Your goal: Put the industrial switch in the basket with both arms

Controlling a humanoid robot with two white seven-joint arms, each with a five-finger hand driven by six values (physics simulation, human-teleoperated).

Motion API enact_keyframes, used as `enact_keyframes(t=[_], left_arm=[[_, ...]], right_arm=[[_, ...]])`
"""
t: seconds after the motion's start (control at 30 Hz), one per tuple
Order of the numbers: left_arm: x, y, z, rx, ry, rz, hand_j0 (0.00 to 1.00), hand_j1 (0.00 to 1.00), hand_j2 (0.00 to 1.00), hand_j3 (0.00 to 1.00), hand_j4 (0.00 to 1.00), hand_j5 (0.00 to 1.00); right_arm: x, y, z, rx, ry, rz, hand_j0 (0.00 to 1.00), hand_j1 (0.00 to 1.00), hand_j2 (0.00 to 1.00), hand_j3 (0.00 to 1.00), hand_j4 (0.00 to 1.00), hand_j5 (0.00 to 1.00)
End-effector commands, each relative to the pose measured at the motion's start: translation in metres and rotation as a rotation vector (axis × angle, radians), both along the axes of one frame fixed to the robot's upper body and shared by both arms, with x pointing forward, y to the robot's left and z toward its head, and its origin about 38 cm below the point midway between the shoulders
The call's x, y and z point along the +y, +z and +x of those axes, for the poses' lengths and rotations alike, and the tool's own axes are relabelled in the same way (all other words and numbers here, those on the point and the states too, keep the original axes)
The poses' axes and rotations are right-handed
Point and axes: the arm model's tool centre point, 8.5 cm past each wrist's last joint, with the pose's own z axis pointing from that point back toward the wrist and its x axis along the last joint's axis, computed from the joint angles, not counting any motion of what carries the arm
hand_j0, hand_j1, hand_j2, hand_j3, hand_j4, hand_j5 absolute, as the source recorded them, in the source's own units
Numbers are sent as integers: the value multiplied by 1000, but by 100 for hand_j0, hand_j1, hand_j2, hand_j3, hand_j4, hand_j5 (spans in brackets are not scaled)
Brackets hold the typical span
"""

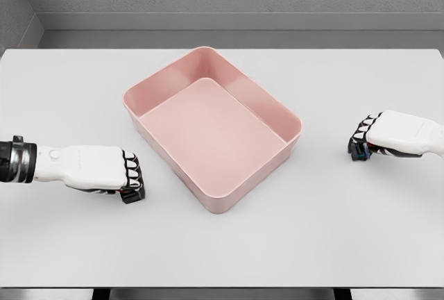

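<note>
An industrial switch is partly seen at each hand in the head view. The pink rectangular plastic basket (212, 133) is set at the middle of the white table (333, 237), rotated, its long axis running from far left to near right. No writing is legible. Left hand (104, 171) and right hand (385, 135) are curled, each holding an industrial switch, either side of the basket.

We see a pink rectangular plastic basket (213, 130) with nothing in it, sitting rotated at the middle of the white tabletop (347, 230).
</note>
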Motion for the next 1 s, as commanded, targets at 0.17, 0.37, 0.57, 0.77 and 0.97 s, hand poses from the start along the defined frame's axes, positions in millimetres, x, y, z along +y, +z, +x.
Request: enact_keyframes(t=[0.17, 0.37, 0.57, 0.77, 0.97], left_arm=[[-1, 0, 0, -3, -4, 2, 57, 57, 57, 57, 57, 57], [-2, -1, -1, -5, -9, 5, 49, 49, 49, 49, 49, 49], [0, 2, 0, -12, -7, 5, 44, 44, 44, 44, 44, 44], [10, 18, 5, -52, 20, 10, 45, 45, 45, 45, 45, 45], [19, 40, 13, -109, 44, 13, 45, 45, 45, 45, 45, 45]], right_arm=[[-2, 8, 3, -21, -9, 11, 47, 47, 47, 47, 47, 47], [-4, 18, 7, -50, -16, 19, 44, 44, 44, 44, 44, 44], [-6, 34, 11, -92, -23, 36, 44, 44, 44, 44, 44, 44], [-2, 48, 16, -123, -21, 72, 44, 44, 44, 44, 44, 44], [9, 56, 16, -143, 8, 94, 42, 42, 42, 42, 42, 42]])
